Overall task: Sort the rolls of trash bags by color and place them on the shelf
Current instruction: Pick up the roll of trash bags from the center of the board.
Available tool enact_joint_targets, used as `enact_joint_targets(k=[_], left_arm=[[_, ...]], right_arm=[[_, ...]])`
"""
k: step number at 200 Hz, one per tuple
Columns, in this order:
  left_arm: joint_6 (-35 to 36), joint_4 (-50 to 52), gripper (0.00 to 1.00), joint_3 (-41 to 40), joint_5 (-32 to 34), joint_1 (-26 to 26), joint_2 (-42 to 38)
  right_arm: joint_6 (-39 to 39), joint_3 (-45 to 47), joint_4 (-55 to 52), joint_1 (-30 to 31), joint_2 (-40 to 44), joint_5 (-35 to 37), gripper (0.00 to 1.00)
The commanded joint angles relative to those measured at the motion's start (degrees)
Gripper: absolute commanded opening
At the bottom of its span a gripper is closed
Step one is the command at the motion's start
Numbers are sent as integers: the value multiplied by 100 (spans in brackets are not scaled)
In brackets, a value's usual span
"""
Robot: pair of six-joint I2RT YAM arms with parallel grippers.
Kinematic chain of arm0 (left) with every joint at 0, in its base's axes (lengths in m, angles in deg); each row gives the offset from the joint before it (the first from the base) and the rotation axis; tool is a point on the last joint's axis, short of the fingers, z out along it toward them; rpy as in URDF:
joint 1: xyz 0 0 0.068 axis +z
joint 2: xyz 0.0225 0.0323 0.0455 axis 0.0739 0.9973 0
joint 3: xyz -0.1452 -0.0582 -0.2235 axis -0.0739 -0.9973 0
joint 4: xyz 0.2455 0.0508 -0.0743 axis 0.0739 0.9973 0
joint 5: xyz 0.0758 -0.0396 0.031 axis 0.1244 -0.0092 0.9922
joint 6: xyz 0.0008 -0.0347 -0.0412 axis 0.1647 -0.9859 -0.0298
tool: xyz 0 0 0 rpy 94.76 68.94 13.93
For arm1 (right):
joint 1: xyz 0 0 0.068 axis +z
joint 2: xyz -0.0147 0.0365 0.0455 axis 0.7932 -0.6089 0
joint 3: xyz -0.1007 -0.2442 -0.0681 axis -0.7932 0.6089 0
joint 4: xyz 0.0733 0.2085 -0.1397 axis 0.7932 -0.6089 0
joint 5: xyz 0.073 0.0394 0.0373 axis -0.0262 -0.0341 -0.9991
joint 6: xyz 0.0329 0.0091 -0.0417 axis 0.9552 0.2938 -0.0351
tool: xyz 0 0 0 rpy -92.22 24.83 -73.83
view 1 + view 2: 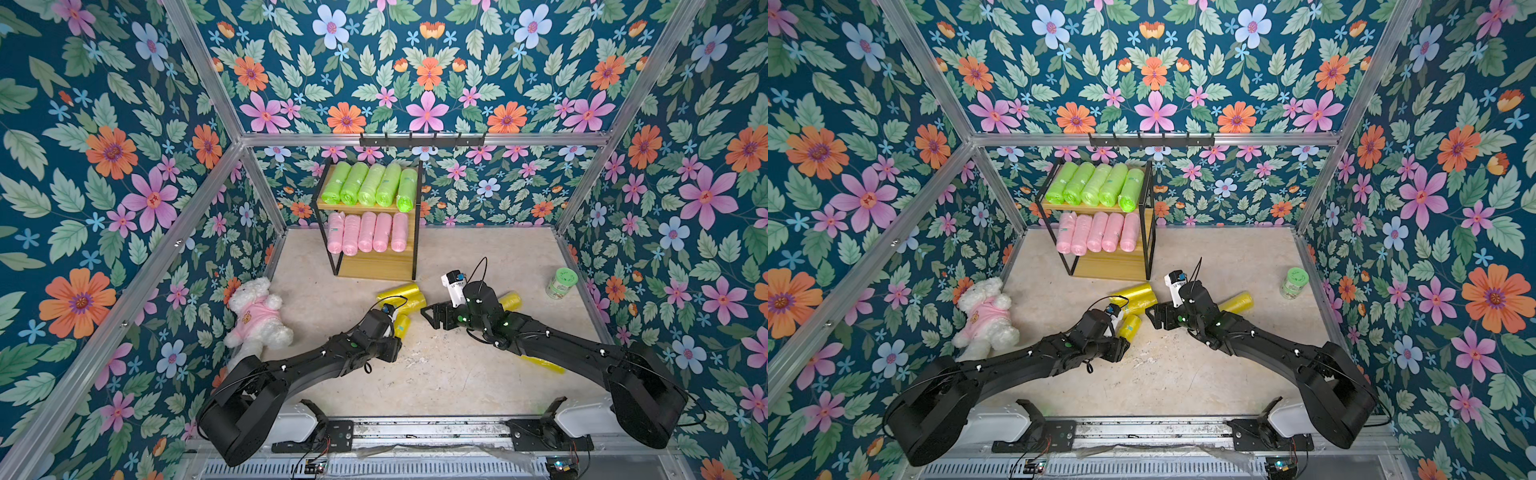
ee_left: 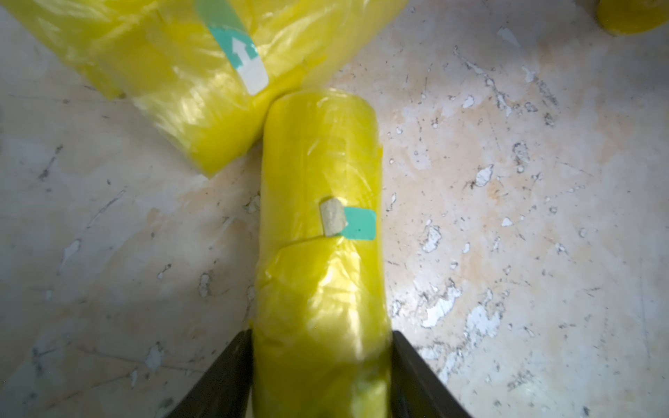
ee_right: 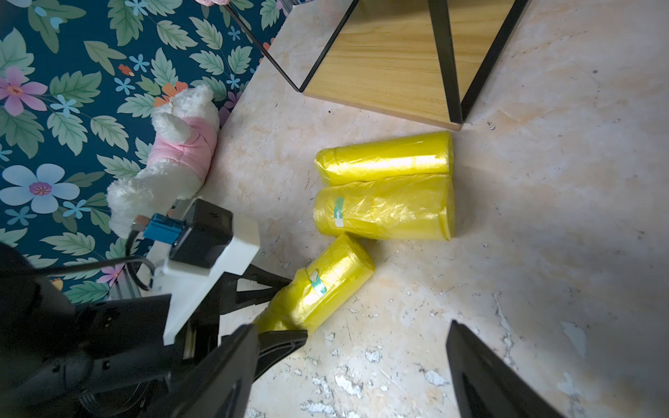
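Note:
The shelf (image 1: 374,266) stands at the back, with five lime green rolls (image 1: 370,185) on its top board and five pink rolls (image 1: 365,232) on the middle one. Its bottom board (image 3: 380,61) is bare. My left gripper (image 2: 322,336) is shut on one end of a yellow roll (image 2: 318,224) lying on the table, with a finger pressed against each side. This roll's far end touches two more yellow rolls (image 3: 383,206) that lie side by side before the shelf. My right gripper (image 3: 351,324) hovers open and empty close to them. Two other yellow rolls (image 1: 511,301) (image 1: 540,363) show partly behind and under the right arm.
A white plush bear in a pink shirt (image 1: 257,316) lies against the left wall. At the right wall stands a small green-lidded jar (image 1: 561,282). A black hook rail (image 1: 422,141) hangs above the shelf. The two wrists are close together mid-table.

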Motion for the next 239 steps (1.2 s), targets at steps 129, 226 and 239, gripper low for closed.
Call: enact_joint_targets(k=[129,226,239], left_arm=[[1079,-1861,25,446,-1098,-120,-819],[1259,-2055,28,504,-1684,-171,-977],[1294,-1985,28,546,-1667,-175,-951]], right_arm=[[1480,1107,2245,-1663,1118,-3183,99],[2058,764,3352,-1533,348,-3647,96],[2078,691,3413,-1473,239,-3700,91]])
